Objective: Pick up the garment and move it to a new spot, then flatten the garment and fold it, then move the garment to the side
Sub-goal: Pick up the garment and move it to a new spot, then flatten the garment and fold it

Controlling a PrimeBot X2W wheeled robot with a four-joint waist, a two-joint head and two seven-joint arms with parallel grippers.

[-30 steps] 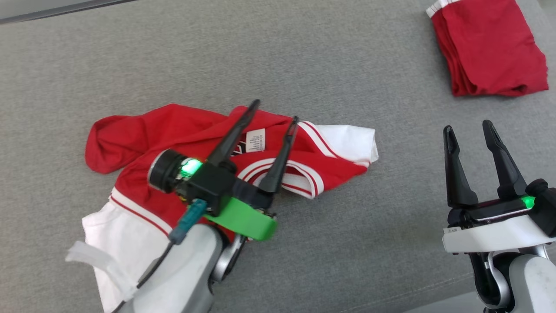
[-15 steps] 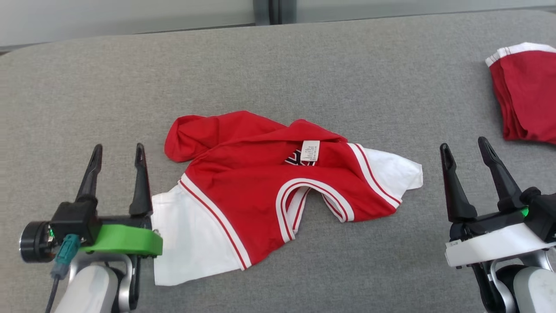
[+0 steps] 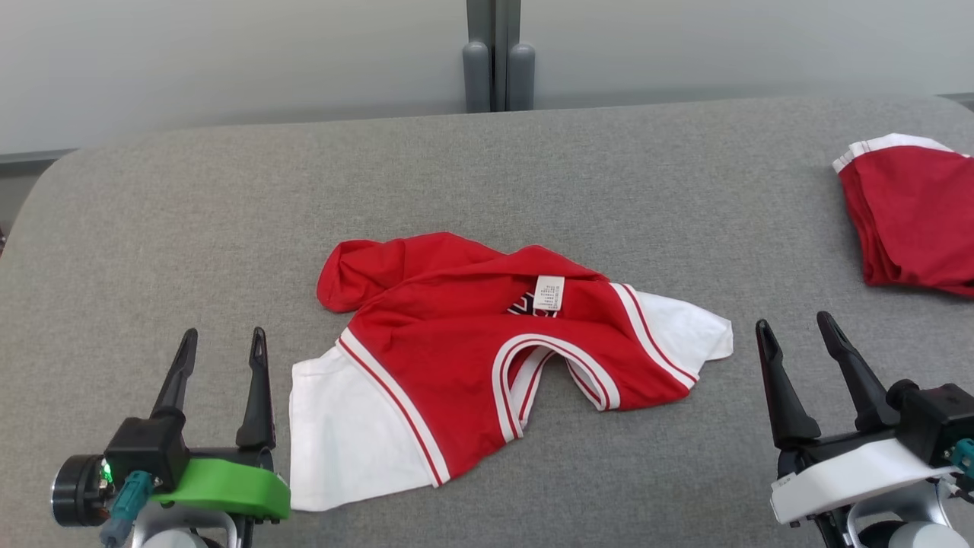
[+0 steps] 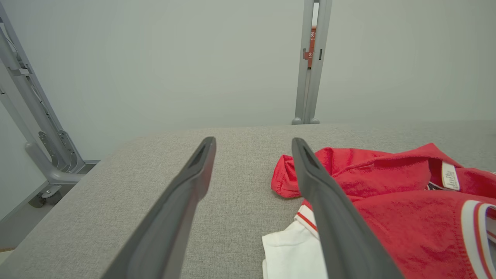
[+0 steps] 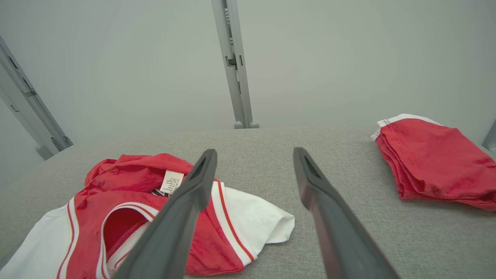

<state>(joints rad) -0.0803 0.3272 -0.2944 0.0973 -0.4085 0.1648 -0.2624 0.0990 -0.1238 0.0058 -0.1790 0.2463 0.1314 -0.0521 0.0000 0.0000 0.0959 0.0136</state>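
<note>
A crumpled red garment (image 3: 449, 358) with white sleeves and white stripes lies in the middle of the grey table (image 3: 533, 175), its neck label facing up. It also appears in the left wrist view as the garment (image 4: 403, 205) and in the right wrist view as the garment (image 5: 128, 201). My left gripper (image 3: 222, 344) stands open just left of the white sleeve, holding nothing. On the other side, my right gripper (image 3: 795, 329) is open too, a short way right of the garment's other sleeve, with nothing in it.
A folded red garment (image 3: 909, 213) with a white edge lies at the table's far right; the same folded garment (image 5: 430, 155) shows in the right wrist view. A grey post (image 3: 496, 53) stands behind the table against a pale wall. The table's rounded left corner (image 3: 46, 190) is at the far edge.
My left gripper has drawn back off the garment to its left side, leaving it lying on the table. The head camera has tilted up, so the wall and post are in the picture.
</note>
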